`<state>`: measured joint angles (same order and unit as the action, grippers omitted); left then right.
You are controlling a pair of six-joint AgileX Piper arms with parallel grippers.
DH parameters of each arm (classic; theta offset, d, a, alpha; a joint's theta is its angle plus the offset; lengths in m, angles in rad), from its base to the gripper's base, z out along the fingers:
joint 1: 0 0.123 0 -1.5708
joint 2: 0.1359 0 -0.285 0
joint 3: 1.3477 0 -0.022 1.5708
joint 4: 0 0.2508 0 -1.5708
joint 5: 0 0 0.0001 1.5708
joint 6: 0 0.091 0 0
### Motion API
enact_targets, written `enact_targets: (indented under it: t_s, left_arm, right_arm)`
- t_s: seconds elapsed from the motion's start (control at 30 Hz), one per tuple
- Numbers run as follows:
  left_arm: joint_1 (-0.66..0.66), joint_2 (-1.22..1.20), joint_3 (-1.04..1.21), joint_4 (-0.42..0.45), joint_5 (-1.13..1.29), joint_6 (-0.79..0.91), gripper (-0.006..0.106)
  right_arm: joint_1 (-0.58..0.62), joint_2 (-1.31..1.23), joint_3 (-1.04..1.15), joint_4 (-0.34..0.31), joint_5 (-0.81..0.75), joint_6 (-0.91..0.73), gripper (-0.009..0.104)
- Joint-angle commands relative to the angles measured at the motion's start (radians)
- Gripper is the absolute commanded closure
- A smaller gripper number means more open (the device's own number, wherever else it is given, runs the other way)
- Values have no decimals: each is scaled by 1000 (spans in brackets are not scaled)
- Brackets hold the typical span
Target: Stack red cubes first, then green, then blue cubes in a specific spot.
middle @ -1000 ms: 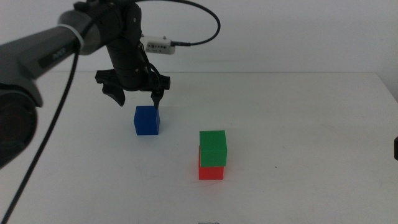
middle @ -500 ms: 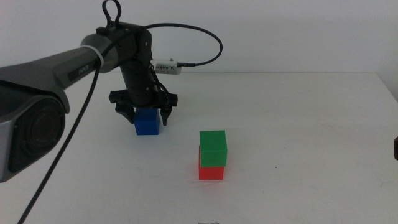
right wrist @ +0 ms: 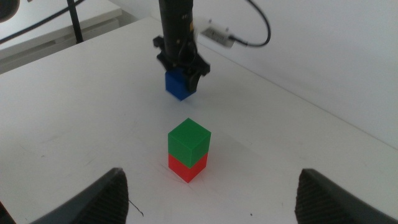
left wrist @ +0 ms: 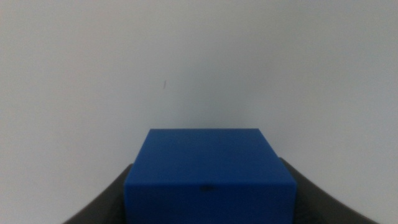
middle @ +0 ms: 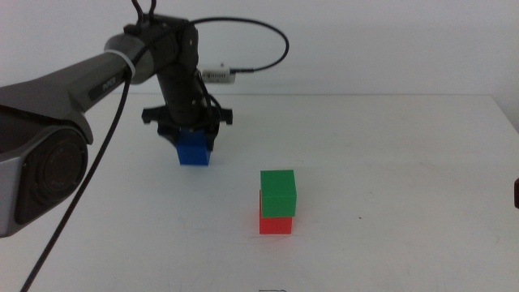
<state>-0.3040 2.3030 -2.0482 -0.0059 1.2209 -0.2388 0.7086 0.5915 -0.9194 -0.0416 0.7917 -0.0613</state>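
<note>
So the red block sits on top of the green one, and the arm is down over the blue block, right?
Not quite. The middle view shows the green block on top of the red block. The rest holds: the left gripper is down over the blue block.

There is a short white word printed along the left arm's grey link point(middle: 89, 79) in the middle view, too small and blurred to read; apart from the dark print on the small white box at that arm's wrist, nothing else carries any text or numbers.
</note>
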Motion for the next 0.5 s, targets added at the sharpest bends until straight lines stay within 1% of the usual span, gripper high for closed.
enact_targets:
  t_s: [0.0, 0.03, 0.1, 0.17, 0.27, 0.33, 0.4, 0.47]
  left_arm:
    - [-2, -72, -79, -5, 103, 31, 97]
    - [-2, -81, -88, -6, 100, 55, 102]
    - [-3, -113, -85, -10, 100, 62, 102]
    - [-3, -158, -60, -36, 100, 54, 102]
    - [-3, -270, 42, -69, 100, -19, 102]
    - [-7, -351, 129, -70, 99, -83, 102]
    - [-25, -442, 214, -53, 98, -165, 102]
    - [-83, -525, 289, 6, 94, -241, 102]
  right_arm:
    - [-7, 4, -20, -16, -70, -12, 1]
    - [-7, 4, -20, -16, -70, -12, 1]
    - [-7, 4, -20, -16, -70, -12, 1]
    - [-7, 4, -20, -16, -70, -12, 1]
    - [-7, 4, -20, -16, -70, -12, 1]
    - [-7, 4, -20, -16, -70, -12, 1]
    - [-7, 4, -20, -16, -70, -12, 1]
    - [-7, 4, -20, -16, -70, -12, 1]
